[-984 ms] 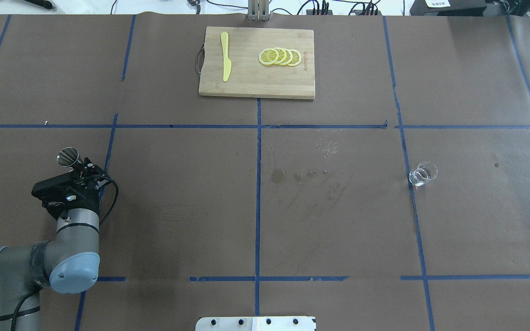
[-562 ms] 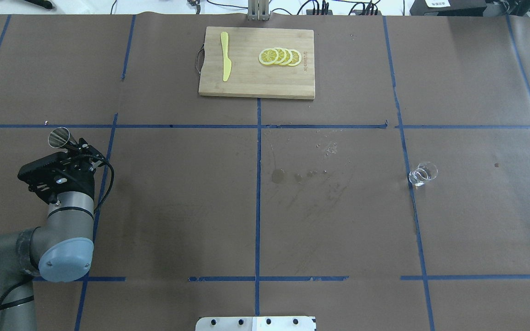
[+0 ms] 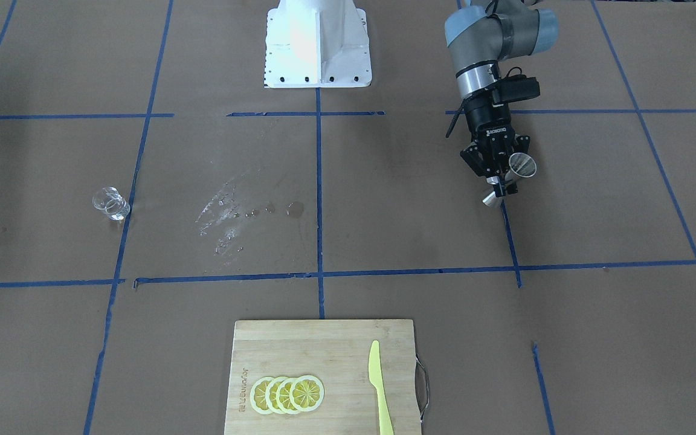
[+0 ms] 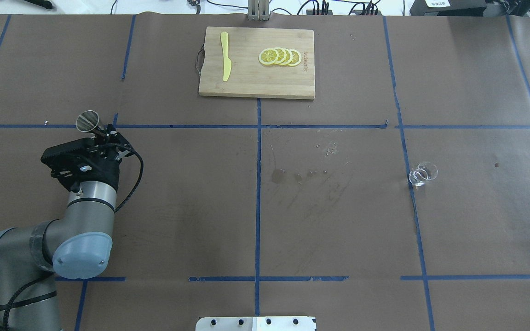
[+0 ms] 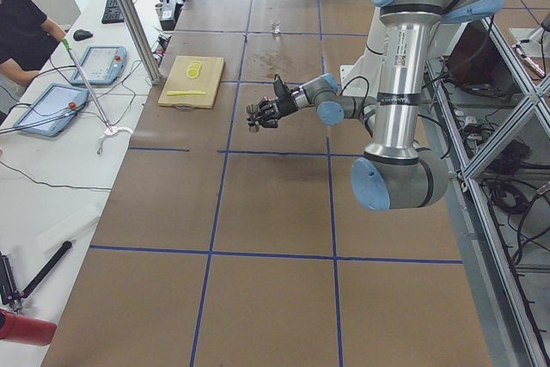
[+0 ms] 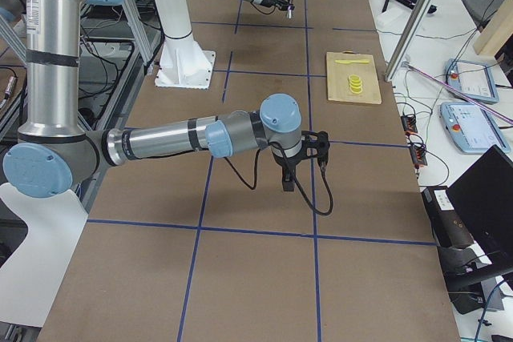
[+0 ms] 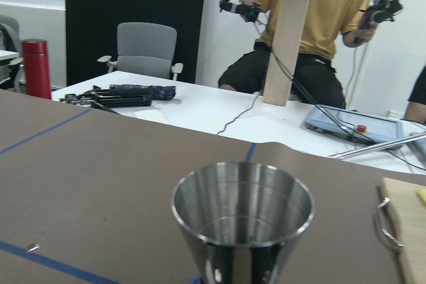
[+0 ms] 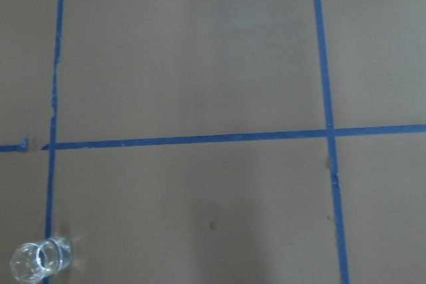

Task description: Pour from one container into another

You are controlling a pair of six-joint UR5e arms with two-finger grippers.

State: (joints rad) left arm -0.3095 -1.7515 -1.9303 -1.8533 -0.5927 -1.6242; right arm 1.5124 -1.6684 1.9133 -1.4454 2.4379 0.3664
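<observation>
- Right gripper, centre of the right-side view: cannot tell whether its jaws are open.
- Left gripper, at the overhead view's left, clamps the steel jigger at its waist.
- Glass cup stands at mid-right.
- Cutting board, top centre.

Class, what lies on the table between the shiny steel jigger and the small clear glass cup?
In the overhead view, only wet spots and blue tape lines on the brown paper lie between the shiny steel jigger and the small clear glass cup.
</observation>
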